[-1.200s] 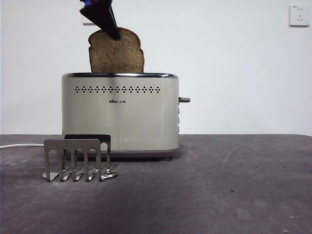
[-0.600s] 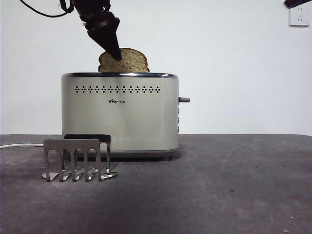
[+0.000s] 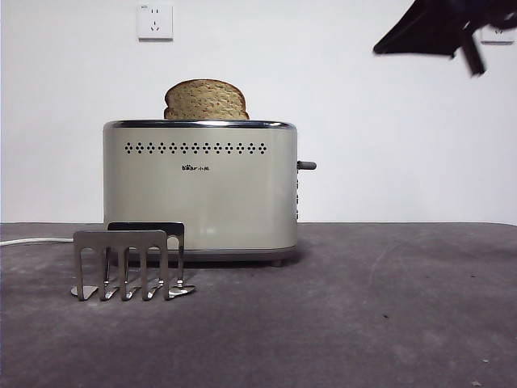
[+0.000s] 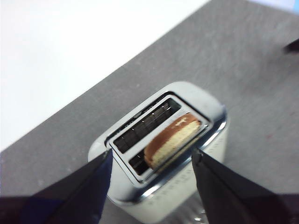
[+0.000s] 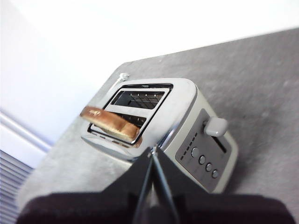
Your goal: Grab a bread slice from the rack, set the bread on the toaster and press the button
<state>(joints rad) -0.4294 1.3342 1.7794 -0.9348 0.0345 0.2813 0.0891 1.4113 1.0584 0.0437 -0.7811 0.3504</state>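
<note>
The slice of bread (image 3: 206, 100) stood in the near slot of the toaster (image 3: 199, 187), dome protruding. The left pincer (image 4: 152, 163) hung spread above it, holding nothing. The right pincer (image 5: 153, 154), pressed together, hovered at 2 o'clock above the lever (image 3: 306, 165). The logo (image 3: 194, 168) was readable. The rack (image 3: 129, 263) occupied the desk (image 3: 363, 315) at 7 o'clock.

The front view is bright and even, with a soft shadow on the dark grey table (image 3: 363, 323) under the boxy cream toaster with a shiny chrome rim (image 3: 199, 194). A dark arm (image 3: 440, 28) at the top corner is smeared with blur. In the left wrist view the white wall is washed out and the chrome rim (image 4: 212, 116) glares. Both wrist views are soft, and the near black jaws are fuzzy.
</note>
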